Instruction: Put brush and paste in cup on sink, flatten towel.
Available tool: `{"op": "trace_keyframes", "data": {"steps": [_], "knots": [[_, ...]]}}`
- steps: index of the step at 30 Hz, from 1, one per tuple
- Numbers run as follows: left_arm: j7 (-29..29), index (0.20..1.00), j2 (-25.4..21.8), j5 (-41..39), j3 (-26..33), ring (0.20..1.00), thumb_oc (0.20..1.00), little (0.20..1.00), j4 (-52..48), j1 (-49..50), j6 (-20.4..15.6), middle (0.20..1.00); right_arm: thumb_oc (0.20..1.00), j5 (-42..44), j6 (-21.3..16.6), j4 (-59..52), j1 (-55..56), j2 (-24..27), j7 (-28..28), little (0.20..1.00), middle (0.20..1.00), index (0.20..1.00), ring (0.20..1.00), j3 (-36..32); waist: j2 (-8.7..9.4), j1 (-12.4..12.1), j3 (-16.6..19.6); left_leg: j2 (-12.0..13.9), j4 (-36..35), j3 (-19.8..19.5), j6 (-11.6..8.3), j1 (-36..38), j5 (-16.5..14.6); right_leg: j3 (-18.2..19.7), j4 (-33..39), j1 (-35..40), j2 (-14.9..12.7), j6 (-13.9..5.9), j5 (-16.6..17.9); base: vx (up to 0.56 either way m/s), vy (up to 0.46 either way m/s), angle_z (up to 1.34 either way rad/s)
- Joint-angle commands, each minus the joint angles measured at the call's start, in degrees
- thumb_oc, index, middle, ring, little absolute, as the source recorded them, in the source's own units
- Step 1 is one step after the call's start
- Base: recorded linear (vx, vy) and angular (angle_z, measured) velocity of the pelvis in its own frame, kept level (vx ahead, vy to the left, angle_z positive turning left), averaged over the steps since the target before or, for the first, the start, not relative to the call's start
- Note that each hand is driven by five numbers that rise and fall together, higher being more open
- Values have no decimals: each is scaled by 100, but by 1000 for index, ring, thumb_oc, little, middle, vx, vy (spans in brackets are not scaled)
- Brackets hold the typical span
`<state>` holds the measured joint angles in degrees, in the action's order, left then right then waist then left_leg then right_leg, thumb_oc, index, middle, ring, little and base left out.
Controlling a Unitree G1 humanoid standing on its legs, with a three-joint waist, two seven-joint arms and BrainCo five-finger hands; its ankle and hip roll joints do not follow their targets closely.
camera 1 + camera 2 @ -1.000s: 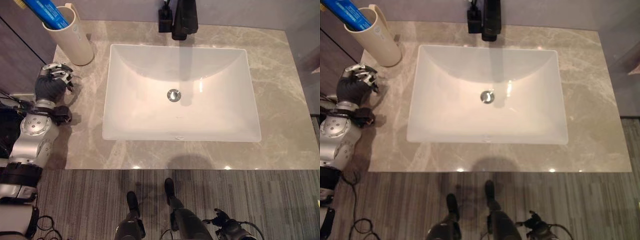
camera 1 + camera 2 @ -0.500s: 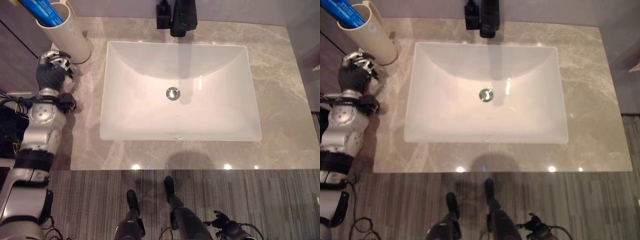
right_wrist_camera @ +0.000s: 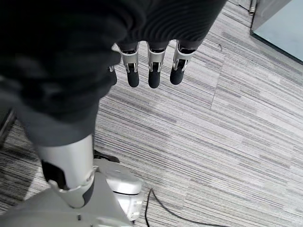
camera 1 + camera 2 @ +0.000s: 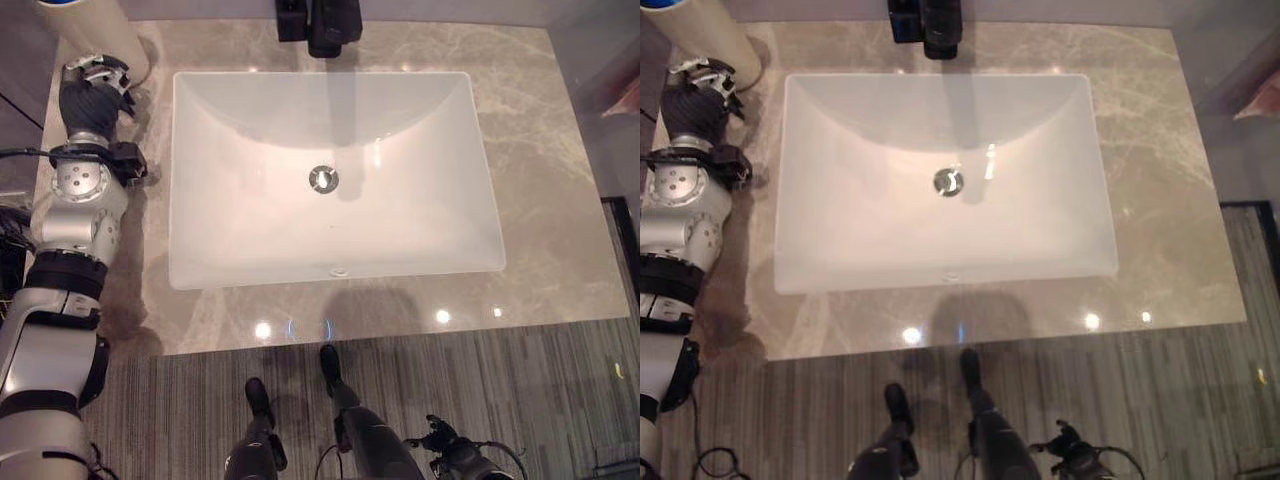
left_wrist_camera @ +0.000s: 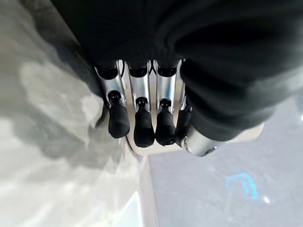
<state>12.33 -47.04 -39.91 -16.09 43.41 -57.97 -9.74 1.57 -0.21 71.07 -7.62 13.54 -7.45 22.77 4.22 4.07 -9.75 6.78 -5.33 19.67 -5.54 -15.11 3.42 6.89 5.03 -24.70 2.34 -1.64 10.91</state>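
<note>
— Marble desk (image 4: 560, 200) looked the same, but hadn't the left hand (image 4: 90, 95) gone further back than a second before?

— It had, right up beside the cream cup (image 4: 100, 30) at the desk's far left corner. The cup's rim ran off the top, so I couldn't tell what stood in it.

— Its fingers (image 5: 142, 123)?

— Curled together, clamped on nothing, pushing the cup back.

— The right hand (image 3: 149, 66)?

— Hanging over the carpet, fingers relaxed. The white sink (image 4: 330, 180) filled the middle; the desk's right side lay open.
</note>
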Motion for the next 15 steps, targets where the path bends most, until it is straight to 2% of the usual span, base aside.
{"op": "trace_keyframes", "data": {"steps": [1,5,9,12,15], "knots": [[24,200,-131,23,-326,200,200,200,637,-72,280,200,1000,313,-44,48,-41,33,-93,1000,1000,1000,1000,200,159,100,-127,248,33,-449,-94,96,20,-278,-3,224,3,-492,-73,25,-20,-9],[21,200,-111,75,-358,200,200,200,596,-58,266,200,1000,301,-32,110,31,13,-72,1000,1000,1000,1000,209,194,118,-89,235,33,-490,-89,70,12,-303,-3,210,9,-497,-71,10,-7,-3],[-133,200,-63,248,-333,200,200,200,117,383,253,200,1000,211,17,305,51,50,-84,1000,1000,1000,1000,129,146,43,-76,170,33,-565,-55,97,-20,-365,-3,266,-67,-486,-113,8,26,1],[-211,200,-163,273,-214,200,200,200,15,662,275,200,1000,218,-12,248,63,93,-86,1000,1000,1000,1000,71,116,1,-56,122,33,-595,-23,114,-66,-374,-3,303,-96,-487,-124,-8,53,6],[-176,200,-402,270,4,200,200,200,316,783,297,200,1000,272,-74,67,20,56,-34,1000,1000,1000,1000,72,95,-11,-54,88,33,-585,-1,95,-69,-375,-3,291,-130,-510,-102,-18,45,2]]}}
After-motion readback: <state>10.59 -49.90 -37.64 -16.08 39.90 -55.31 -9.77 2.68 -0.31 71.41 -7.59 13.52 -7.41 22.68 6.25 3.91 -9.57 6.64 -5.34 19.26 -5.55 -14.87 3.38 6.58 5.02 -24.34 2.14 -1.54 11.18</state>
